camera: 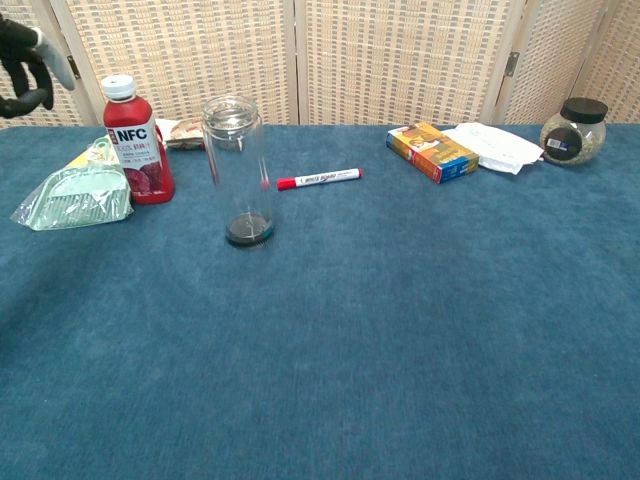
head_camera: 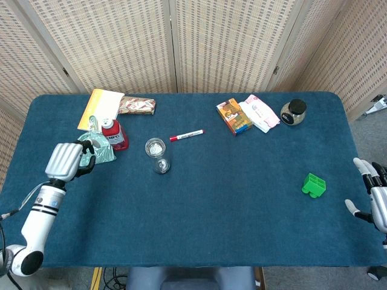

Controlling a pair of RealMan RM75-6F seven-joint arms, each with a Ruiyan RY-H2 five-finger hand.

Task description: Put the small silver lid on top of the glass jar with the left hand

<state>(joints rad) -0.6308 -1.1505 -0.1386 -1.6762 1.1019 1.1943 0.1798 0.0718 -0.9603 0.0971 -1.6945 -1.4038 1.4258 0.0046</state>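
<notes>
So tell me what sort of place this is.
Probably a robot test setup, not a home: a blue cloth-covered table, woven folding screens closing off the back, and unrelated props laid out, such as a marker and a juice bottle.

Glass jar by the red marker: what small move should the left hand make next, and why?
Probably just lower to rest. The glass jar seems capped by something silvery, no loose lid shows, and the left hand hangs apart, fingers curled on nothing.

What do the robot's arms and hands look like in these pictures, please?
The left hand has a silver-grey back and black palm and fingers. Its arm is white with black bands and a thin black cable. The right hand is silver-grey with pale fingers.
</notes>
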